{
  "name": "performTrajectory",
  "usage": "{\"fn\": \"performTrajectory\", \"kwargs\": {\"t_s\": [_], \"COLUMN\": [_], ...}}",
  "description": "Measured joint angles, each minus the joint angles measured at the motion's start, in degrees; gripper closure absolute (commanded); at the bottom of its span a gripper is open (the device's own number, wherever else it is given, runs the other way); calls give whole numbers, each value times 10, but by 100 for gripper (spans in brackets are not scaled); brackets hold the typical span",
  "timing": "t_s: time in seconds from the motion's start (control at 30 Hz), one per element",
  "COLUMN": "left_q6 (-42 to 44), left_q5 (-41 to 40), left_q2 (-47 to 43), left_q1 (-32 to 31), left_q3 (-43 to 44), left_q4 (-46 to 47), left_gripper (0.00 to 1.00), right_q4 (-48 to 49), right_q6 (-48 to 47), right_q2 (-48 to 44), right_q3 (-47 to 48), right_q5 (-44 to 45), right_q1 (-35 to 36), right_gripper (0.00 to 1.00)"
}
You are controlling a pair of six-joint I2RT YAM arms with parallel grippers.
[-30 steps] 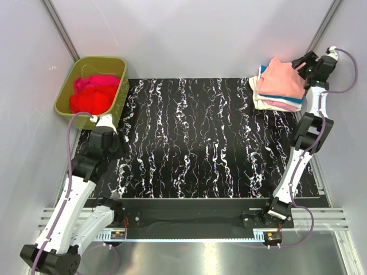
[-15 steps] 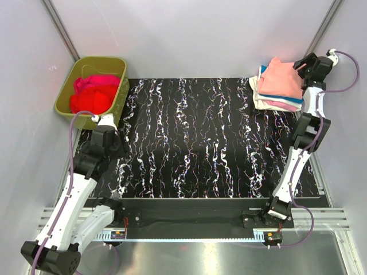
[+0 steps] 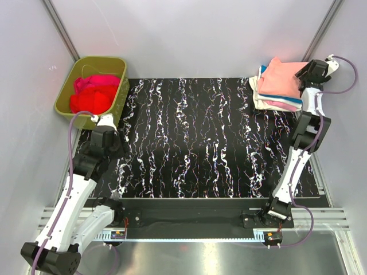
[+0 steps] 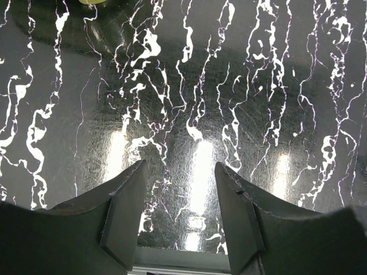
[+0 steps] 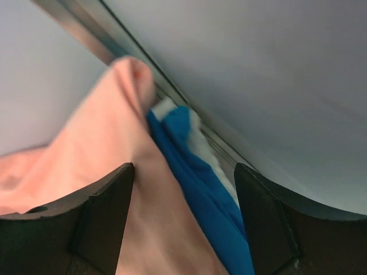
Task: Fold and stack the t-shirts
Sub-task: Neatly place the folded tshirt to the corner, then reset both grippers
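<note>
A stack of folded t-shirts lies at the back right of the mat, the salmon-pink t-shirt (image 3: 281, 77) on top, bright blue (image 3: 292, 99) and cream (image 3: 265, 104) layers under it. My right gripper (image 3: 304, 69) is open and empty, just off the stack's right edge. In the right wrist view the salmon-pink t-shirt (image 5: 109, 166) and the bright blue t-shirt (image 5: 200, 189) lie between its open fingers. A red t-shirt (image 3: 89, 102) and a magenta t-shirt (image 3: 98, 81) are bunched in the olive-green tub (image 3: 117, 100). My left gripper (image 3: 102, 121) is open and empty over bare mat (image 4: 189, 114).
The black marbled mat (image 3: 200, 143) covers the table. White walls enclose the cell on three sides; the right wall is close behind the stack. A metal rail (image 3: 195, 220) runs along the front by the arm bases.
My right gripper has moved down at the right edge of the stack. The left arm has barely moved.
</note>
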Motion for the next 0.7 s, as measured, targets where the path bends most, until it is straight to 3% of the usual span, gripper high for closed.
{"fn": "performTrajectory", "kwargs": {"t_s": [0.27, 0.5, 0.6, 0.7], "left_q6": [0, 0, 0, 0], "left_q5": [0, 0, 0, 0], "left_q2": [-38, -67, -72, -73], "left_q1": [0, 0, 0, 1], "left_q3": [0, 0, 0, 0], "left_q4": [0, 1, 3, 2], "left_gripper": [44, 37, 32, 29], "right_q4": [-14, 8, 12, 14], "right_q6": [33, 87, 89, 77], "right_q2": [-220, -479, -572, -629], "right_q3": [-150, -193, -242, -342], "right_q5": [55, -13, -36, -53], "right_q1": [-11, -6, 85, 250], "right_gripper": [2, 0, 0, 0]}}
